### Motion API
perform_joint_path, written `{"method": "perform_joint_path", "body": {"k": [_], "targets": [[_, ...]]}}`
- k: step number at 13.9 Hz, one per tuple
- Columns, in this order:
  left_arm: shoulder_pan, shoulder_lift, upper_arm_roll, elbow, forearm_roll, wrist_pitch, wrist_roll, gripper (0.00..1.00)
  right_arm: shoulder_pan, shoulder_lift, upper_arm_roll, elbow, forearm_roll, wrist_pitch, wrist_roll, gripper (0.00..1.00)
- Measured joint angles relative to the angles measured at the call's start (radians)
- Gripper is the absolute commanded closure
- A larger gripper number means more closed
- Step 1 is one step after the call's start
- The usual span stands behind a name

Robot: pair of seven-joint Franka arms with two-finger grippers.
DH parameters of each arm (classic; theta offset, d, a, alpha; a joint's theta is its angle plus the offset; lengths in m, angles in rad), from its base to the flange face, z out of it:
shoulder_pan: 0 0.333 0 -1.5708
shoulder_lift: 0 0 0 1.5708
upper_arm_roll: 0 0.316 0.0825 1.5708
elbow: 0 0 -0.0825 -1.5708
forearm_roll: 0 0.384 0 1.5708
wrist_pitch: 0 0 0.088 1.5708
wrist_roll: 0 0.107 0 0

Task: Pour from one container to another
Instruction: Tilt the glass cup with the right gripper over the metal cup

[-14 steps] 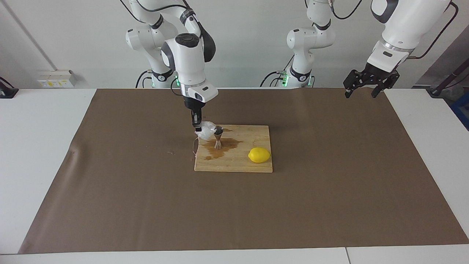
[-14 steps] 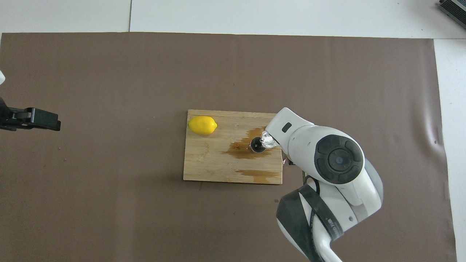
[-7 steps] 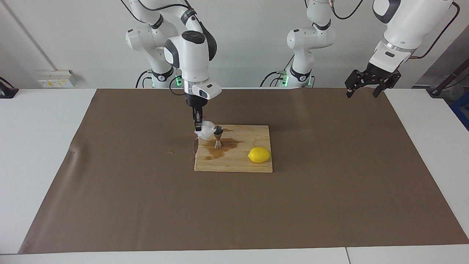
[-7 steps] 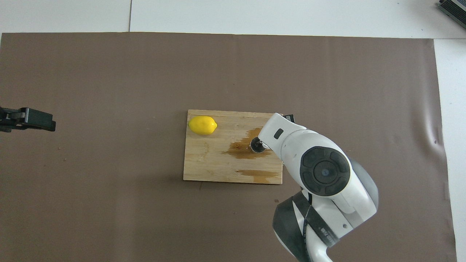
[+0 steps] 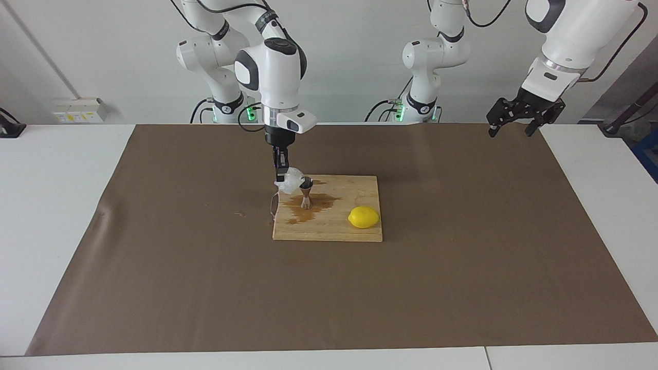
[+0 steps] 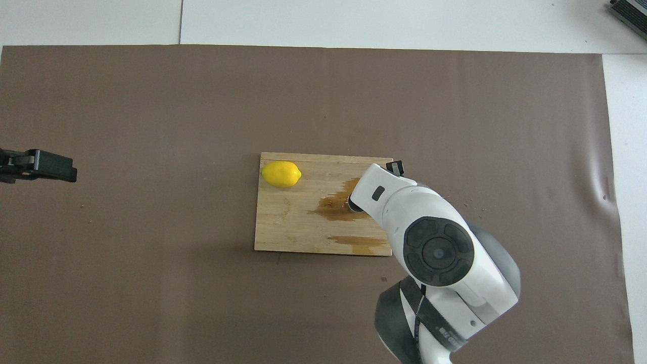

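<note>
You have the crinkly plastic cup (image 5: 289, 181) held up off the board, tipped toward the steel jigger (image 5: 306, 192), its mouth right at the jigger's top cone. The right gripper (image 5: 280, 173) pinches the cup from above, fingers pressed tight on it. The jigger stands upright on the wooden cutting board (image 5: 354, 234), midway between the board's front and back edges, toward the right arm's end. A brown puddle (image 5: 313, 204) spreads on the wood around its foot, and a second wet streak (image 6: 361, 241) lies nearer the robots.

A lemon (image 5: 363, 217) rests on the same board toward the left arm's end, well apart from the jigger.

From overhead, the right arm's wrist covers the cup and most of the jigger.

The board sits mid-way on a brown paper sheet (image 5: 462, 288) over the white table (image 5: 51, 205); the sheet around the board is bare. Your left gripper (image 5: 519, 115) waits with its jaws spread, up in the air over the middle of the sheet's edge at the left arm's end.
</note>
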State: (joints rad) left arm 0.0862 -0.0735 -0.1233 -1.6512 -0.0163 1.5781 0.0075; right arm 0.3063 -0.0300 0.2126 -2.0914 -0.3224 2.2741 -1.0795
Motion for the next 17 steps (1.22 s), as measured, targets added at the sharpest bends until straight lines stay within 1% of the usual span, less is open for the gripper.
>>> {"method": "perform_joint_path", "body": {"k": [7, 17], "targets": [[0.002, 0.000, 0.000, 0.000, 0.000, 0.024, 0.043, 0.00, 0.018, -0.014, 0.000, -0.002, -0.053, -0.019, 0.000, 1.00], [0.003, 0.000, -0.004, -0.010, 0.000, 0.023, 0.047, 0.00, 0.018, -0.017, 0.001, -0.002, -0.074, -0.031, 0.000, 1.00]]}}
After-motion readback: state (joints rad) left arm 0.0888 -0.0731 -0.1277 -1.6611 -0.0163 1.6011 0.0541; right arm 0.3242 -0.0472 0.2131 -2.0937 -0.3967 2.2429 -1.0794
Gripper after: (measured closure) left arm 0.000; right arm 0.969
